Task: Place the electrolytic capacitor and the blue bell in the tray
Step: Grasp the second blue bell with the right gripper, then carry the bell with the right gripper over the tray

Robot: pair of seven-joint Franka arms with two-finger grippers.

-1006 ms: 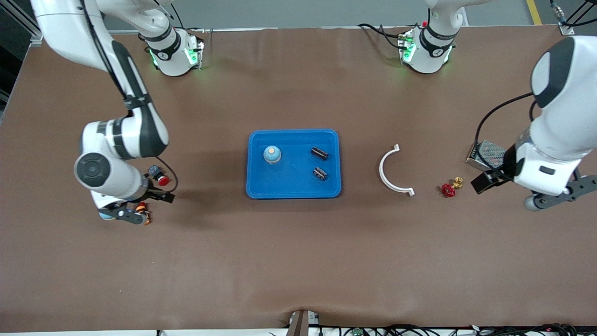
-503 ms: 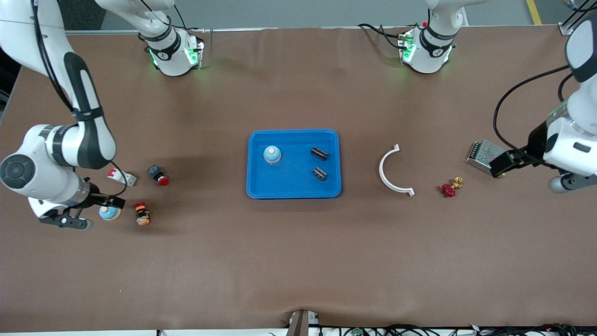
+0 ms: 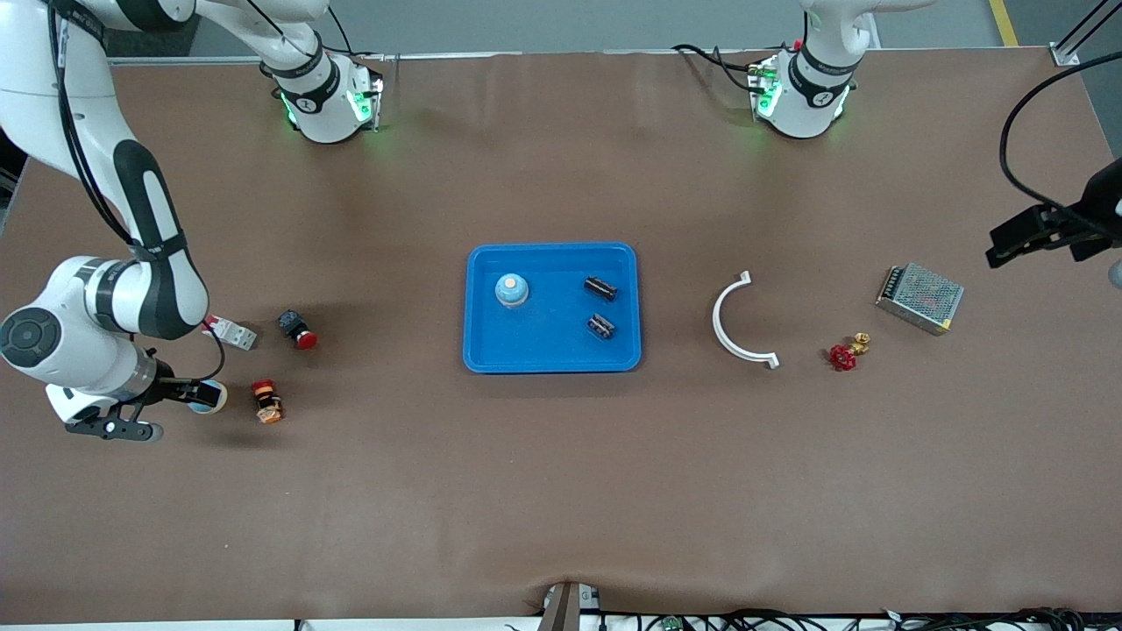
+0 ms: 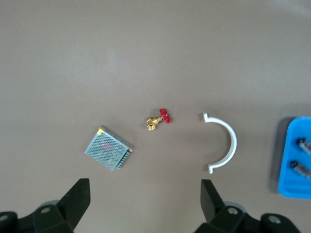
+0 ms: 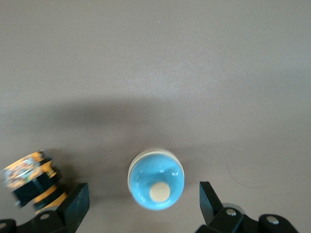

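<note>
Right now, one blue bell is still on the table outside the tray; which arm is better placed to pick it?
The right arm. Its open right gripper hangs directly over the blue bell; the left gripper is over the table's other end.

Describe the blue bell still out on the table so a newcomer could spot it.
Start at the right arm's end of the table, away from the blue tray. Under the open right pincer sits a blue bell, beside an orange-and-black button; its blue dome with a pale centre distinguishes it.

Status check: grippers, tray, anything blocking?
Right gripper open over a table bell. Left gripper open, waiting. Tray holds one bell, two capacitors. Nothing blocking.
</note>
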